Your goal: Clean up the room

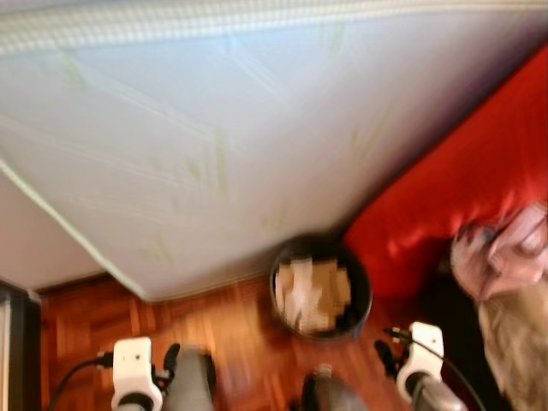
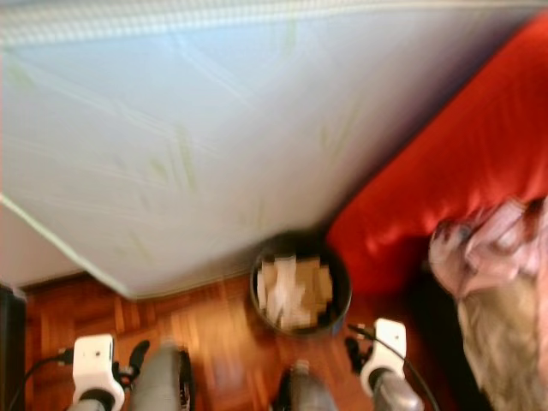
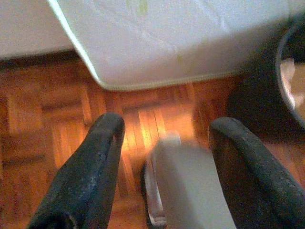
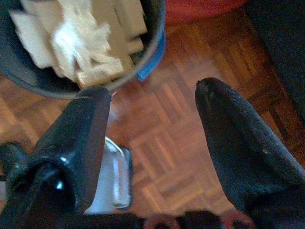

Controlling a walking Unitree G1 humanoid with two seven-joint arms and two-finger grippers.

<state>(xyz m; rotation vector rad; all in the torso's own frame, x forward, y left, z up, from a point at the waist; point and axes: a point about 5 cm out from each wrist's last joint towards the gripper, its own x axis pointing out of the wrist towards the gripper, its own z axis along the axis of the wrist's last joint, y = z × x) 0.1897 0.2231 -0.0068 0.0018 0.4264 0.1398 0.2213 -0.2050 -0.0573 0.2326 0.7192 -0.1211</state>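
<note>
While the robot stands blurred over the parquet floor (image 1: 77, 317), a dark waste bin (image 1: 321, 287) full of pale crumpled paper sits before its feet, tucked between the white mattress (image 1: 257, 128) and a red cushion (image 1: 462, 197). Both the left gripper (image 3: 164, 157) and the right gripper (image 4: 157, 124) hang low with fingers spread, holding nothing, probably readying to collect litter

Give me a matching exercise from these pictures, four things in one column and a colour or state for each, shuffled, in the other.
Things:
1. mattress
2. bin
3. floor
4. cushion

Descriptions:
A. red
B. brown wood parquet
C. dark, round, full of pale scraps
D. white, with faint green marks

Pairs: 1-D, 2-C, 3-B, 4-A
</note>
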